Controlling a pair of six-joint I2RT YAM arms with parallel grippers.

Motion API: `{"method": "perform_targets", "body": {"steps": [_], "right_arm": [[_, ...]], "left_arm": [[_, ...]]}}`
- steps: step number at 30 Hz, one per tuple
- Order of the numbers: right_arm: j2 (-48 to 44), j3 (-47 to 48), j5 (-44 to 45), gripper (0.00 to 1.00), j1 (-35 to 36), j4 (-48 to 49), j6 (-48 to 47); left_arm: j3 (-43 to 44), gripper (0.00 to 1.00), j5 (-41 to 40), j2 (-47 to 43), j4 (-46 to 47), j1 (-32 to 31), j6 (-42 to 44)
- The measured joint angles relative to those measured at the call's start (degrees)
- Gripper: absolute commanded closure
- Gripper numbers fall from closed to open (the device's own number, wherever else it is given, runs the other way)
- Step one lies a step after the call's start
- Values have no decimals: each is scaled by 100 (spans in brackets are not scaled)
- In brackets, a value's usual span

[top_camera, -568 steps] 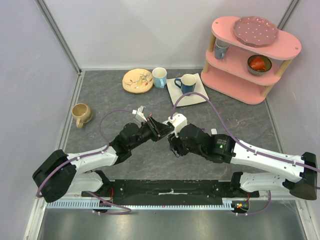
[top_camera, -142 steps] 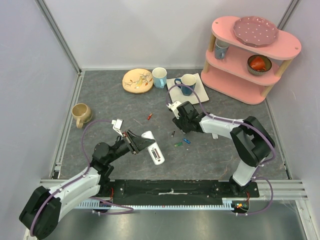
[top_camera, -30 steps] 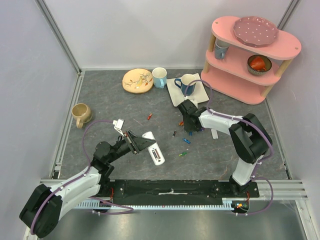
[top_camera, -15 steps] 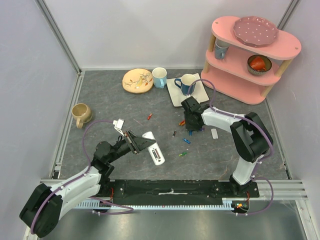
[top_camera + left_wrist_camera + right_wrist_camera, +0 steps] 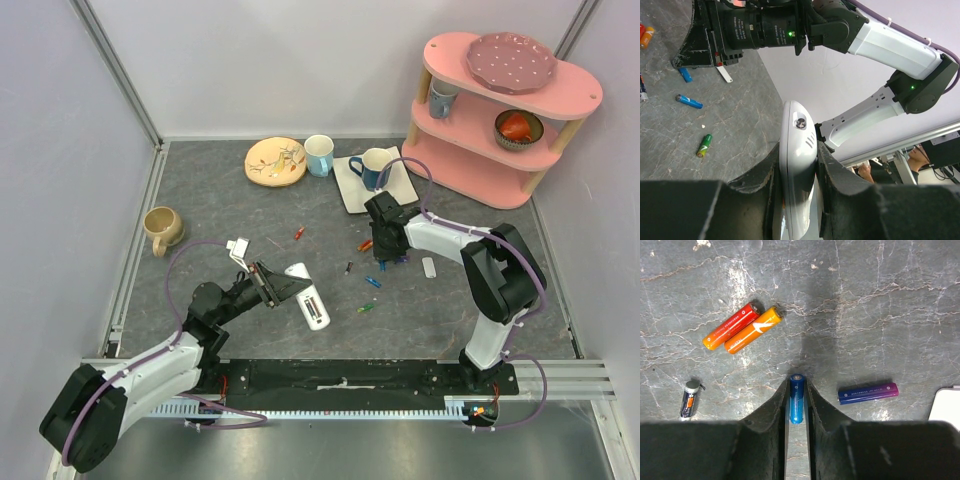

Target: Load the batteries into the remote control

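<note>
My left gripper is shut on the white remote control, holding it by one end well above the table; in the left wrist view the remote control stands edge-on between the fingers. The right gripper points down at the batteries. Its fingers press both sides of a blue battery that lies on the table. Close by lie a red battery, an orange one, a purple-blue one and a dark one. A green battery lies nearer the arms.
A small white cover piece lies right of the right gripper. A lone red battery lies further left. At the back stand a patterned plate, two mugs and a pink shelf. A tan mug sits at the left.
The right gripper's jaws have narrowed onto the blue battery after it moved a good way down and across. The left gripper and the remote control have moved left.
</note>
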Motion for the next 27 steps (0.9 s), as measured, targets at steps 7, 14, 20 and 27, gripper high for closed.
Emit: {"method": "perform_targets", "body": {"steps": [7,14,20,27], "right_arm": [[7,0,-72,100,-9,17,-68],[-337,-299,-138,100,4,149,-72],[-2398,-907,299,100,671,426,-354],[-4666,-1475,688,100,1941,1237,-560]], "left_arm": [[0,98,-2,11,48,-9,-2],[0,98,-17,114,72,-24,-7],[4,98,-17,533,149,-76,-26],[35,98,-125,1248,647,-190,-251]]}}
